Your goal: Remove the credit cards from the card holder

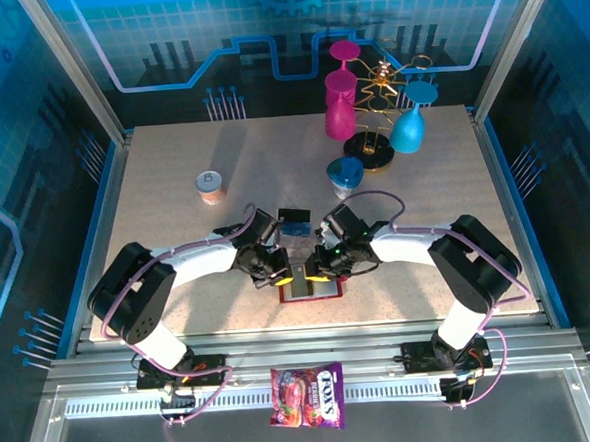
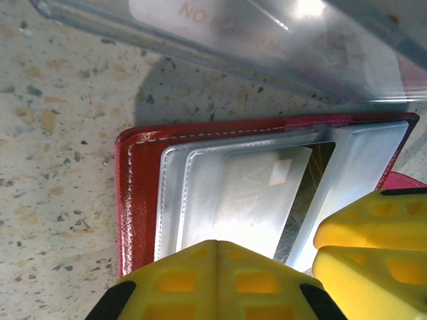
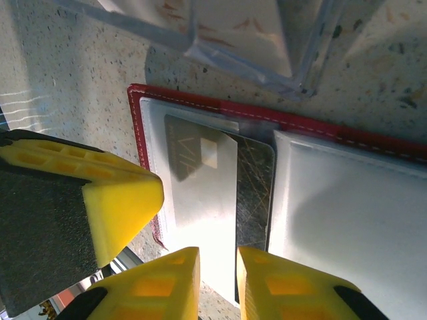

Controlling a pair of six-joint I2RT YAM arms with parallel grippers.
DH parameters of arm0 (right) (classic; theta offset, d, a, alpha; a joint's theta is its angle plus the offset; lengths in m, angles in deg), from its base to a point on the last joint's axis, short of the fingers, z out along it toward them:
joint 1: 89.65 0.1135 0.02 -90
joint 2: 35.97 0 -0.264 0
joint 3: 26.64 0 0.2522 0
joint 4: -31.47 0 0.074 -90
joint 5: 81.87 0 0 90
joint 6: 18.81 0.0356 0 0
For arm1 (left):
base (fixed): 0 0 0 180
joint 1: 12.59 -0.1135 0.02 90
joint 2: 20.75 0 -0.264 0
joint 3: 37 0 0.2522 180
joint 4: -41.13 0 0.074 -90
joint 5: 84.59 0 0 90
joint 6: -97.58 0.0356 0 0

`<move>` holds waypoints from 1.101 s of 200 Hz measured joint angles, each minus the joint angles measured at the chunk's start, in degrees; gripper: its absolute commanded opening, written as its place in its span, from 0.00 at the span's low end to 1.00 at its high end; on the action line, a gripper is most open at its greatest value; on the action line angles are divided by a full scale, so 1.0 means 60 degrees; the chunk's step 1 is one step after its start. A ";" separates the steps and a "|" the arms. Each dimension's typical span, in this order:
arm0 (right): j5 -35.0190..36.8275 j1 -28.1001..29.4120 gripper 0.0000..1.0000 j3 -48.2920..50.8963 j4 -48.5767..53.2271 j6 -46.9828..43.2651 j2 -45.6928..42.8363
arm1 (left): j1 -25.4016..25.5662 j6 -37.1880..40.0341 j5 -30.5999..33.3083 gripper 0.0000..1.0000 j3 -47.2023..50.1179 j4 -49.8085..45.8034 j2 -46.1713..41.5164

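card holder (image 1: 309,290): open flat, pockets up, at the desk's (image 1: 175,218) near edge, between both arms.
left jaws: clenched empty over the holder's edge, probably pinning it.
right jaws: narrowly parted astride the card's end, not yet clamped.
credit card (image 3: 200,200): half in its clear pocket, long axis running from the stitched edge toward the right jaws.

Both arms (image 1: 202,259) have white links, black joints, purple cables (image 1: 381,193) and yellow, grid-pocketed jaws.

Card holder (image 2: 135,200) glossy red leather-look; pockets (image 2: 373,167) clear plastic; table (image 2: 60,133) speckled matt.
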 measured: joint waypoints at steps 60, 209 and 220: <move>-0.0004 -0.0073 0.23 0.0047 -0.0025 -0.0007 0.0069 | 0.0000 0.0175 0.0000 0.05 0.0004 -0.0036 0.0142; -0.0433 -0.0204 0.20 0.0557 -0.0809 0.0044 0.0280 | 0.0000 0.0219 0.0000 0.05 0.0018 -0.0040 0.0142; -0.0517 -0.0237 0.21 0.0641 -0.0987 0.0117 0.0280 | 0.0000 0.0219 0.0000 0.05 0.0018 -0.0040 0.0142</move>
